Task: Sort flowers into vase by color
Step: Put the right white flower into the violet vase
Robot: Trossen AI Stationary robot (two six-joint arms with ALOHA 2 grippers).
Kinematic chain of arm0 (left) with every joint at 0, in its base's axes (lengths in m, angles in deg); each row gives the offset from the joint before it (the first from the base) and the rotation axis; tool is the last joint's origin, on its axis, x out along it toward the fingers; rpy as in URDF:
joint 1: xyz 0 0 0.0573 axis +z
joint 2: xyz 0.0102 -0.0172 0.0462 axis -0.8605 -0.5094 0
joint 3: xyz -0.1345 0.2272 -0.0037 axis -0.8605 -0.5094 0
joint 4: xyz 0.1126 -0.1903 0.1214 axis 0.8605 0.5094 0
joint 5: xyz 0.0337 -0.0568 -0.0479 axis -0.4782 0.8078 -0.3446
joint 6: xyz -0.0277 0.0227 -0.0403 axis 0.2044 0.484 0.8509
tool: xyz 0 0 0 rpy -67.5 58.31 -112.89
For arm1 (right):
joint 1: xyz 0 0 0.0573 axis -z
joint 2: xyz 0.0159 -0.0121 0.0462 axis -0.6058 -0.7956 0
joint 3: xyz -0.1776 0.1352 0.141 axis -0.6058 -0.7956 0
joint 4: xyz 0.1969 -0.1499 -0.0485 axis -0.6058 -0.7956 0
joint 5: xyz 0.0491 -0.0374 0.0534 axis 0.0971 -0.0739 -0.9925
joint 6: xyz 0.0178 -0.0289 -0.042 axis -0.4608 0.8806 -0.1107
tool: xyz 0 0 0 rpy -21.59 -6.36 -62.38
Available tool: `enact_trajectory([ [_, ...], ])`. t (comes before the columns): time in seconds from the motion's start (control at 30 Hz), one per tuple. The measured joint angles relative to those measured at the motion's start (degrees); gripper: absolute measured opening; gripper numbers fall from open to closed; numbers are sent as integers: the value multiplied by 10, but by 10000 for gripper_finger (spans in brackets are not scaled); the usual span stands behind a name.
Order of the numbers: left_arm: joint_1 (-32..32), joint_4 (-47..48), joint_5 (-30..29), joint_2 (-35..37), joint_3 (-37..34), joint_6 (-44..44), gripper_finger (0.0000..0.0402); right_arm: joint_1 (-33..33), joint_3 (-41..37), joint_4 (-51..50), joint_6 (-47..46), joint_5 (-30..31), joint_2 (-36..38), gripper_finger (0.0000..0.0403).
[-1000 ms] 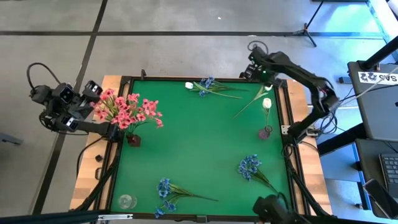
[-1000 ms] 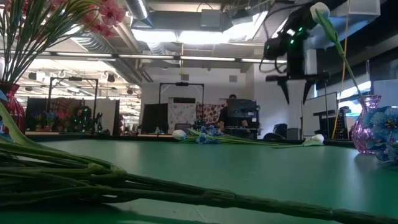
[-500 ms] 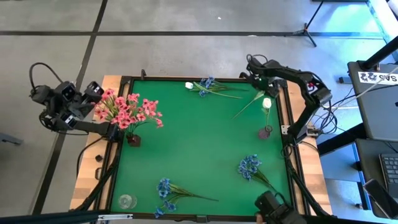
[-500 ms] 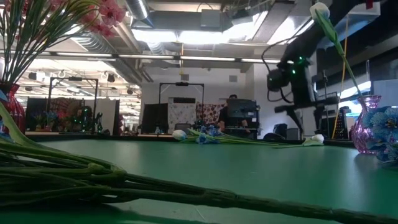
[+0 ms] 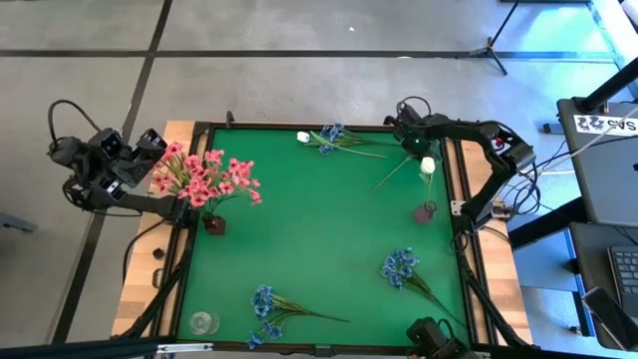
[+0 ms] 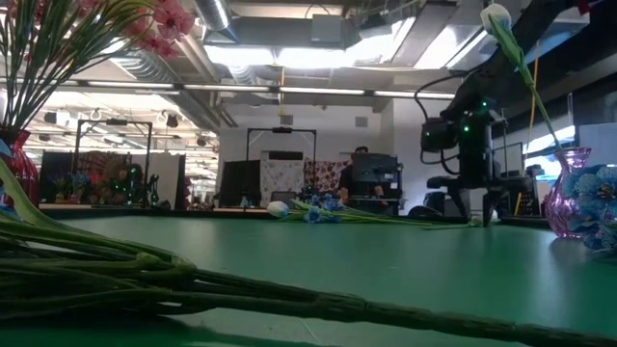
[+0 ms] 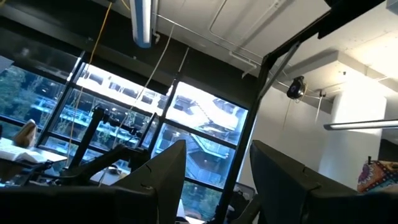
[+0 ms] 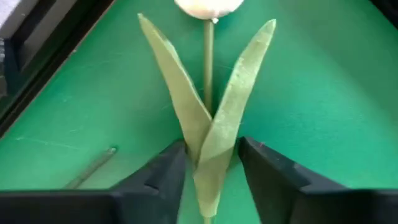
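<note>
Our right gripper [image 8: 210, 171] is low over the counter's [image 5: 319, 239] far right corner, fingers spread narrowly on either side of a white tulip's [image 8: 208, 93] leaves without clamping them. That tulip lies flat near the pink vase [image 5: 425, 211]. Our left gripper [image 7: 216, 174] waits off the counter's left edge, raised, fingers slightly apart, empty.

1. The bench [image 5: 319, 239] has a green top inside a dark frame on wood.
2. Upper middle: a blue sprig [image 5: 334, 138] and a white bud [image 5: 303, 137] lie flat.
3. Upper right: a white tulip [image 5: 401, 166] lies flat.
4. Lower area: two blue sprigs [image 5: 274, 309] [image 5: 404, 269] lie flat.
5. Left: a dark red vase [image 5: 213, 223] with pink flowers [image 5: 204, 176].
6. Right: a pink vase [image 5: 425, 211] holding a white bud [image 5: 429, 165].
7. Lower left: a clear glass [image 5: 202, 323].
</note>
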Motion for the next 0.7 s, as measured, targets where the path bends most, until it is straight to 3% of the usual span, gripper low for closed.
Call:
enact_trajectory([
  [0.2, 0, 0, 3, 0, 0, 2, 174, 0, -3, -4, 34, 6, 16, 19],
  [0.43, 0, 0, 3, 0, 0, 1, 174, -4, -5, 1, 75, 38, 107, 17],
  [0.7, 0, -3, 3, 0, 0, 0, 174, -92, -5, 60, 115, 156, 292, 11],
])
